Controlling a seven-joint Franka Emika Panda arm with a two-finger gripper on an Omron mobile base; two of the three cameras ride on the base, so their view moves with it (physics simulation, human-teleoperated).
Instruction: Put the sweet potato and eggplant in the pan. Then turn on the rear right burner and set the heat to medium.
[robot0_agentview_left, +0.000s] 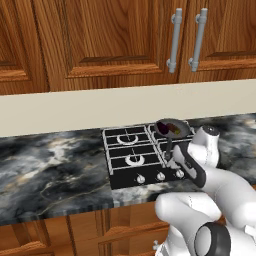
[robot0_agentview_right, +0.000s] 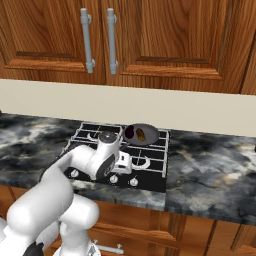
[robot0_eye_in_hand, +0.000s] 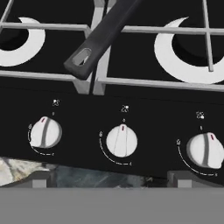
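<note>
Three knobs (robot0_eye_in_hand: 122, 140) face the open claw (robot0_eye_in_hand: 112, 177); pan (robot0_agentview_right: 141, 134) behind holds eggplant (robot0_agentview_right: 130, 132), sweet potato (robot0_agentview_right: 142, 134).

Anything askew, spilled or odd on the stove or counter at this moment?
Nothing stands out. The pan sits level on a rear burner with the eggplant and sweet potato inside it, its handle reaching toward the knobs. The knobs look alike and upright, and the counter shows no spill.

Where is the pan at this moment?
The pan sits on the stove's rear right burner, with the eggplant and sweet potato inside; in the hand view its black handle reaches toward the knobs.
</note>
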